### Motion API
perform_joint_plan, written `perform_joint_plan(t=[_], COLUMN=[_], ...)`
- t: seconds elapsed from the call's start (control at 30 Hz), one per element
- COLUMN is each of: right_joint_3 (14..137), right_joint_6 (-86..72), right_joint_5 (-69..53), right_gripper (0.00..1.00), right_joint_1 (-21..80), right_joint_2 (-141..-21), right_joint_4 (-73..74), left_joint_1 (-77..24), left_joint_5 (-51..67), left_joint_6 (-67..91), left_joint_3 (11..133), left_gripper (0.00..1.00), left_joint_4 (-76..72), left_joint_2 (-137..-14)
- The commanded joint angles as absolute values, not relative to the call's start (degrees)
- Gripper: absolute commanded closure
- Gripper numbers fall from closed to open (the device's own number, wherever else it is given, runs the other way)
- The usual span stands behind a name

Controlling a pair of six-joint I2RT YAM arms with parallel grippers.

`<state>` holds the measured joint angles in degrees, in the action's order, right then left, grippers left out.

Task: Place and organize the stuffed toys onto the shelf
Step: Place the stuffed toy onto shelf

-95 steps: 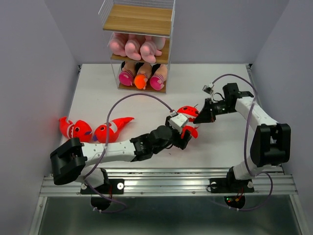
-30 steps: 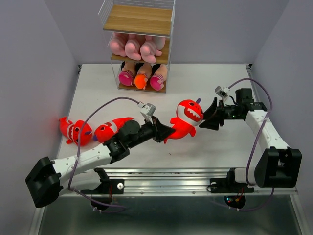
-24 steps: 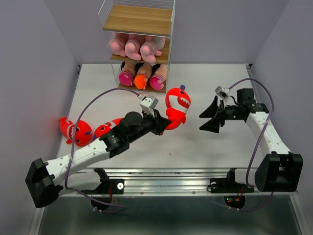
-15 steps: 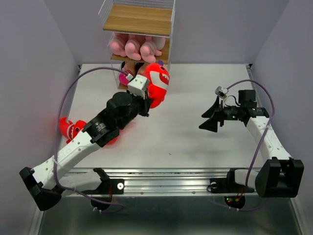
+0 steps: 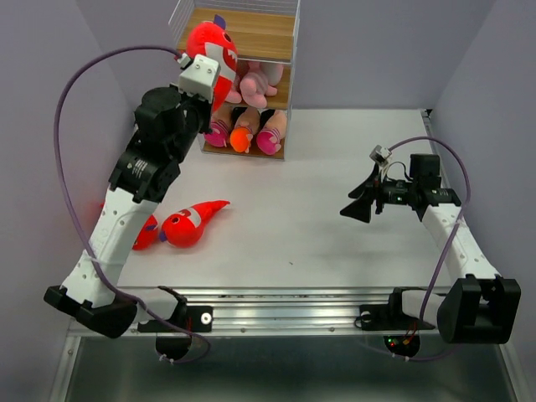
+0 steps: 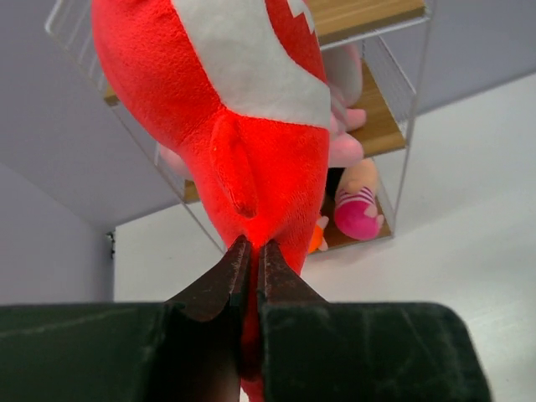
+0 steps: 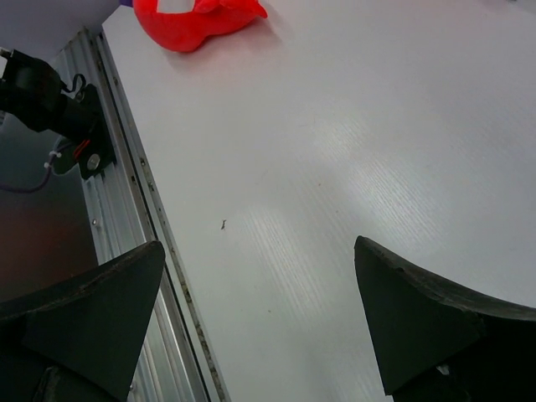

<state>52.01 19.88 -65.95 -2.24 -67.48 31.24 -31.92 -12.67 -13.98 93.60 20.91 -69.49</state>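
Up from the white tabletop point(image 5: 335, 151), my left gripper point(image 6: 251, 251) has swung to the tall wire-framed wooden shelf point(image 5: 283, 92), clamped on the tail end of the red white-bellied plush shark point(image 6: 243, 126), now just ahead of it at the top board point(image 5: 255, 35)'s left edge. Next, I judge: ease forward over that bare board, then release. My right gripper point(image 5: 362, 199) hangs wide open, empty.

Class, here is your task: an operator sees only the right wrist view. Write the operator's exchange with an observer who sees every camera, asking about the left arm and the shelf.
Operator: What is the left arm doing?
Observer: The left gripper is shut on a red shark, held up by the top left corner of the shelf.
Operator: What sits on the shelf?
Observer: Three pink animals on the middle board, three dolls on the bottom one.
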Motion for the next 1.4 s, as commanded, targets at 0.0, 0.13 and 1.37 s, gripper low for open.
perform_joint_plan(t=[0.0, 0.13, 1.37], right_joint_3=[51.42, 51.07, 50.80], right_joint_6=[18.11, 17.67, 17.14], right_joint_5=[-65.48, -65.74, -66.27], right_gripper=[0.00, 0.00, 0.00], right_joint_1=[-2.55, -2.55, -2.55], right_joint_2=[-65.39, -65.39, -65.83], right_joint_4=[27.43, 26.90, 26.37], left_joint_1=[-24.62, -22.59, -10.81], left_joint_5=[-5.47, -3.70, -1.40], left_joint_6=[-19.60, -22.15, -18.19], left_joint_3=[103.52, 111.69, 138.87], left_gripper=[1.00, 1.00, 1.00], left_joint_4=[18.90, 17.32, 14.67], left_joint_2=[-74.52, -81.37, -108.81])
